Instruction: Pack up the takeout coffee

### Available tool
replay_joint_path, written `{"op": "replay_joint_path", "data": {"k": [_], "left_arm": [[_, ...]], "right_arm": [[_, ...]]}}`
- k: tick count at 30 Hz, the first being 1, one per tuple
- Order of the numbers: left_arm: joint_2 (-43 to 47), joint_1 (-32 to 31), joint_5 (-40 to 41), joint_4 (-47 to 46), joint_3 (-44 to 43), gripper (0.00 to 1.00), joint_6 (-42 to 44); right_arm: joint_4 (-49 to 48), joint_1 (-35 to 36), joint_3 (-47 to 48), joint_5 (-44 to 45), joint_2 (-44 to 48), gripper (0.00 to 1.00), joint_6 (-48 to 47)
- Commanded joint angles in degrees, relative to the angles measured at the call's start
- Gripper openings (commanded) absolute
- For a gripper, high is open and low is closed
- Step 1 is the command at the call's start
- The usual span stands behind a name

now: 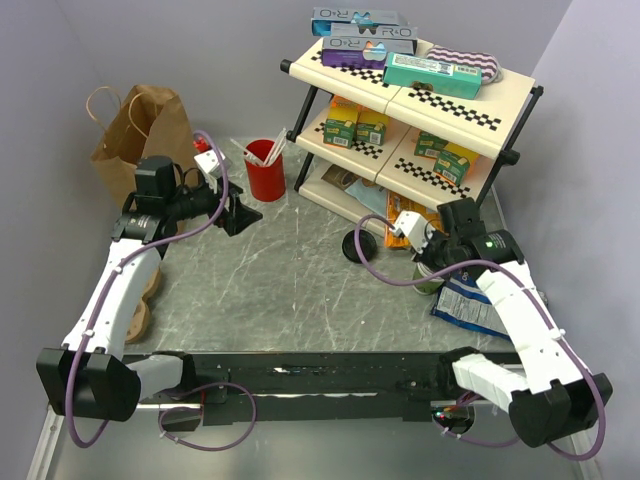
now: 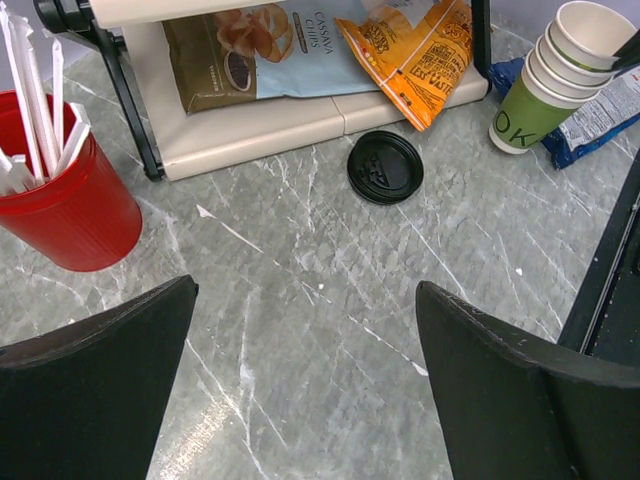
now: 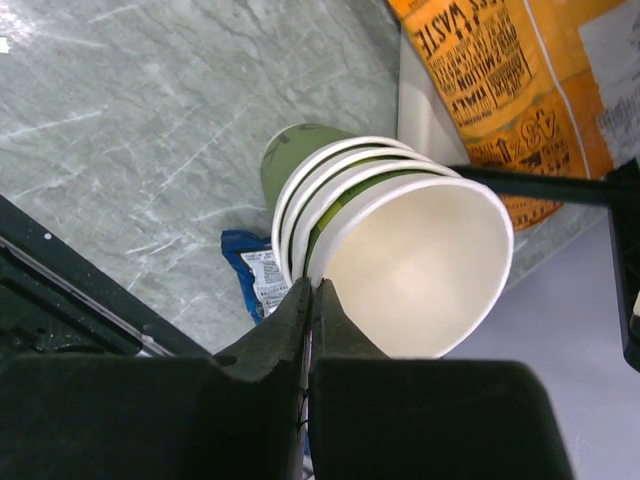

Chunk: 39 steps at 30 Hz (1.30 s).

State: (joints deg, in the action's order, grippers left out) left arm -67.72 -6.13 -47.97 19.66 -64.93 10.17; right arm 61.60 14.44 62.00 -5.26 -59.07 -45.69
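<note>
Two arms work over one grey bench [image 1: 290, 290], one end effector each. The left end effector [image 2: 305, 290] hangs above bare bench with its two fingers spread wide and nothing between them. The right end effector [image 3: 310, 290] has its fingers pressed together, tips right at the rims of the cup stack [image 3: 400, 230]. Whether any paper is nipped between them I cannot tell.

There is one loose coffee-cup lid. It sits on the bench just in front of the rack's lowest shelf, between the two end effectors and apart from both. It is round and black and lies flat, with no cup under it.

Also on the bench are one red cup [image 1: 265, 175] holding white sticks, one brown paper bag [image 1: 140, 135] at the far left, one three-shelf rack [image 1: 505, 100] and one blue snack bag [image 1: 470, 305] beside the right arm.

The overhead view alone shows the paper bag and the boxes on the upper shelves, while the cup stack is mostly hidden there behind the right wrist. The left wrist view best shows the lowest shelf's two bags, a cassava chips bag [image 2: 260, 50] and an orange bag [image 2: 420, 55]. The right wrist view looks most directly into the lidless stack, green outside and pale inside, with at least three nested rims.
</note>
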Motion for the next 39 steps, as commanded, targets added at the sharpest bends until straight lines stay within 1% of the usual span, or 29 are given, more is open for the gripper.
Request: {"op": "replay_joint_path", "data": {"k": [1,2,4,6,9,10,13,15,16,17,18,20,21,22,24,25,26,27,28,29,30,32,33,34,35,36,37,38,39], "left_arm": [[1.45,-0.64,-0.99,-1.12,-0.03,0.97,-0.15],[1.45,-0.72,-0.99,-1.2,-0.2,0.97,-0.07],[1.37,-0.81,-0.99,-1.2,-0.29,0.97,-0.15],[1.28,-0.9,-0.9,-1.2,-0.38,0.97,-0.16],[1.37,-0.9,-0.64,-1.29,-0.29,0.97,-0.07],[1.37,-0.9,-0.64,-1.29,-0.11,0.97,-0.15],[1.54,-0.9,-0.9,-1.12,0.06,0.97,-0.24],[1.45,-0.9,-0.82,-0.94,-0.03,0.97,-0.07],[1.45,-0.9,-0.9,-0.77,-0.11,0.97,0.02],[1.37,-0.9,-0.9,-0.85,-0.11,0.97,0.02],[1.28,-0.9,-0.99,-0.85,-0.11,0.97,-0.07],[1.28,-0.99,-0.99,-1.03,-0.2,0.97,-0.07],[1.19,-0.99,-1.08,-1.11,-0.2,0.97,-0.07],[1.1,-1.08,-0.99,-1.2,-0.11,0.97,-0.07],[1.02,-1.08,-1.08,-1.03,-0.29,0.97,0.02],[1.1,-1.25,-1.08,-1.03,-0.2,0.97,0.11],[1.1,-1.25,-0.99,-1.11,-0.11,0.97,0.11],[1.19,-1.16,-0.99,-1.2,0.06,0.97,0.02],[1.19,-1.25,-1.08,-1.2,0.15,0.97,-0.07],[1.1,-1.16,-1.16,-1.2,0.15,0.97,-0.07],[1.1,-1.16,-1.17,-1.29,0.24,0.97,-0.15],[1.02,-1.25,-1.16,-1.64,0.41,0.97,-0.42],[1.01,-1.16,-1.34,-1.64,0.41,0.97,-0.42],[0.84,-1.25,-1.34,-1.56,0.24,0.97,-0.51],[0.84,-1.34,-1.25,-1.64,0.24,0.97,-0.51],[0.75,-1.34,-1.25,-1.73,0.24,0.97,-0.51],[0.66,-1.25,-1.43,-1.9,0.24,0.97,-0.68],[0.58,-1.25,-1.43,-1.99,0.33,0.97,-0.6],[0.4,-1.34,-1.52,-1.99,0.24,0.97,-0.77]], "right_arm": [[-0.78,-0.2,3.48,4.72,-1.92,0.0,2.97],[-0.96,-0.11,3.57,4.9,-2.01,0.0,2.19],[-0.7,-0.29,4.27,1.31,-0.61,0.0,1.31],[-1.48,-0.37,4.36,1.3,0.18,0.0,1.66],[0.53,-1.78,5.77,0.16,-1.92,0.0,3.33],[-0.07,-1.78,5.42,1.73,-1.93,0.0,3.76],[1.32,-3.97,7.78,-1.68,-2.81,0.0,4.91],[-0.59,-3.01,7.0,1.21,-2.11,0.0,3.68],[0.7,-3.36,7.95,-0.44,-2.8,0.0,4.12],[2.62,-6.41,11.53,-4.72,-3.94,0.0,4.47],[4.04,-6.44,12.44,-3.37,-5.6,0.0,4.56],[2.04,-4.08,10.53,1.02,-4.92,0.0,3.51],[2.38,-6.24,11.64,-6.71,-4.92,0.0,3.94],[6.12,-8.61,14.79,-10.61,-5.79,0.0,3.51],[4.16,-5.4,13.25,-2.34,-6.24,0.0,2.98],[3.96,-4.34,11.58,-1.87,-5.8,0.0,2.54],[5.62,-9.11,13.13,-12.65,-6.58,0.0,2.62],[7.89,-10.55,15.15,-13.8,-7.8,0.0,2.1],[8.09,-9.87,15.26,-9.9,-8.43,0.0,2.88],[6.88,-4.04,13.26,-4.29,-7.74,0.0,1.93],[5.47,-2.24,10.02,-0.15,-6.68,0.0,0.53],[4.58,-5.8,11.73,-7.54,-5.18,0.0,0.69],[4.23,-5.39,11.13,-3.05,-5.18,0.0,1.21],[3.7,-2.86,9.74,1.08,-5.35,0.0,0.09],[3.52,-1.09,8.94,3.3,-5.44,0.0,-0.18],[4.22,-3.25,10.84,-3.12,-5.36,0.0,-0.27],[5.79,-4.67,11.91,-4.66,-5.53,0.0,-0.71],[5.2,-4.33,11.57,-3.02,-5.18,0.0,-0.37],[5.72,-1.28,9.91,-1.09,-5.01,0.0,-1.49]]}}
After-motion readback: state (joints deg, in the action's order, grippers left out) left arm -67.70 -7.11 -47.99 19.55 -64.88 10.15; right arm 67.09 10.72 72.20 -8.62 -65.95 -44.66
